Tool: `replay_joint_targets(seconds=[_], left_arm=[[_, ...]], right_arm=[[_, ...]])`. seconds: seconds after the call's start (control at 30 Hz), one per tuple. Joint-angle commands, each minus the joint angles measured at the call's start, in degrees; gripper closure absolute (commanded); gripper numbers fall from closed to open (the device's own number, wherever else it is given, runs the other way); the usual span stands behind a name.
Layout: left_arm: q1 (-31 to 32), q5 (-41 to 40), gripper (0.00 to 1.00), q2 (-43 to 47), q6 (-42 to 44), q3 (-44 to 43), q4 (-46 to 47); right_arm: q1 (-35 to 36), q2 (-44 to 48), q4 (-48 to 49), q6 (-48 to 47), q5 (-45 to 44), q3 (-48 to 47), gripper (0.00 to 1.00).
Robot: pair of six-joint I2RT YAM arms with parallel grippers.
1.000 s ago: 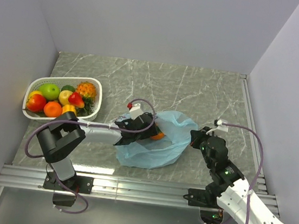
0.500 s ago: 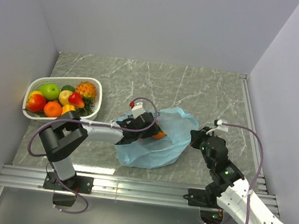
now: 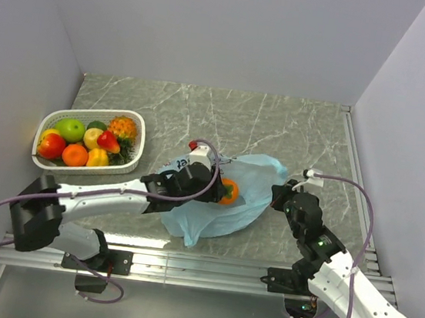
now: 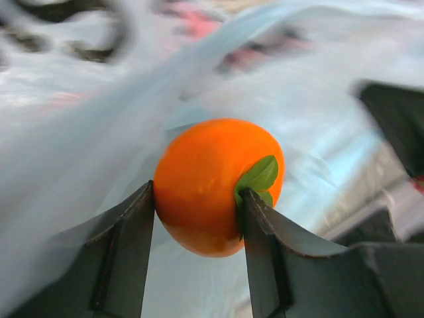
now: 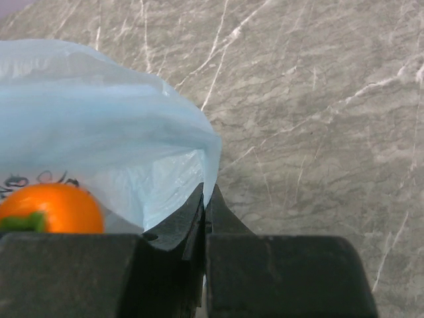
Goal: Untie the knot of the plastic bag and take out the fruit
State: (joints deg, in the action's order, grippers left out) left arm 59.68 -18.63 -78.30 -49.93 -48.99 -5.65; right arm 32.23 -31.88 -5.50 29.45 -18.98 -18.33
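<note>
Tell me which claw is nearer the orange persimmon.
Left. The left claw grips the persimmon between its fingers; the right claw sits off to its right, pinched shut on the bag edge.

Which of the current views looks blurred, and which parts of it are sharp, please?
Left wrist: the plastic bag is smeared with blur, while the orange persimmon is fairly crisp. Right wrist: sharp on the marble table. Top external: sharp, evenly lit, with pale glare along the table's near edge.

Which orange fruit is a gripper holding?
The green-leafed persimmon, held in the left gripper at the plastic bag; the round orange and pineapple-like fruit lie in the basket.
</note>
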Motion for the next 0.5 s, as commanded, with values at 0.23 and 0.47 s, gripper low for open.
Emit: replay_joint_targets(seconds=[0.23,0.47], left_arm=[[0.8,10.4,0.89,8.8,16.5,-4.2,3.9],[-7.8,8.2,0.89,13.2,13.5,-8.3,-0.9]], right_arm=[[-0.1,-0.8,1.8,-1.4,-1.6,-2.9,1.00],[-0.1,0.6,1.2,-1.5,-2.2,-2.5,1.00]])
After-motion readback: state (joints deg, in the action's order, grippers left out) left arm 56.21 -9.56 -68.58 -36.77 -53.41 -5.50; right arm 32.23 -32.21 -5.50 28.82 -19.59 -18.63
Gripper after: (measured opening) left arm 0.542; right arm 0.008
